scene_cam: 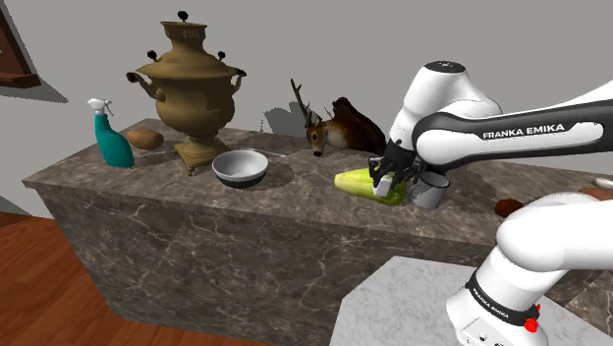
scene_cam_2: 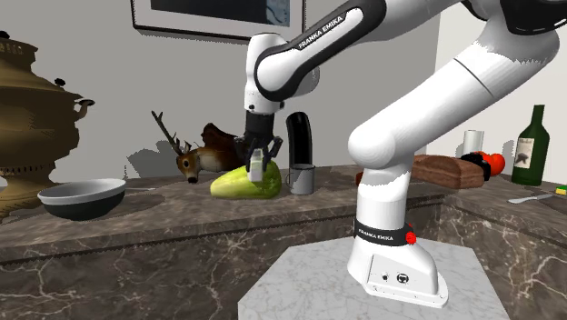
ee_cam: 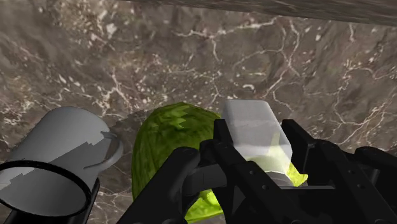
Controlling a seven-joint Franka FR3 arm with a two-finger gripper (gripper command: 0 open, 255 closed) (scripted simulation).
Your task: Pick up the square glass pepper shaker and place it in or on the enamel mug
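My black gripper (ee_cam: 256, 167) is shut on a small square clear shaker (ee_cam: 253, 130), with a finger on each side of it. The shaker (scene_cam_2: 258, 164) hangs just above a green leafy vegetable (scene_cam_2: 238, 185) that lies on the dark marble counter (scene_cam: 147, 197). The grey mug (ee_cam: 56, 159) with a dark inside stands upright right beside the vegetable, apart from the gripper. In the shoulder view the gripper (scene_cam: 390, 181) sits over the vegetable's right part, left of the mug (scene_cam: 429, 191). The mug (scene_cam_2: 302, 180) is at the second exterior view's right of the shaker.
A brass samovar (scene_cam: 194, 93), a grey bowl (scene_cam: 240, 169), a teal spray bottle (scene_cam: 111, 138) and a deer figure (scene_cam: 339, 128) stand along the counter. A tall black object (scene_cam_2: 300, 136) rises behind the mug. A loaf (scene_cam_2: 445, 170) and a green bottle (scene_cam_2: 529, 145) stand further off.
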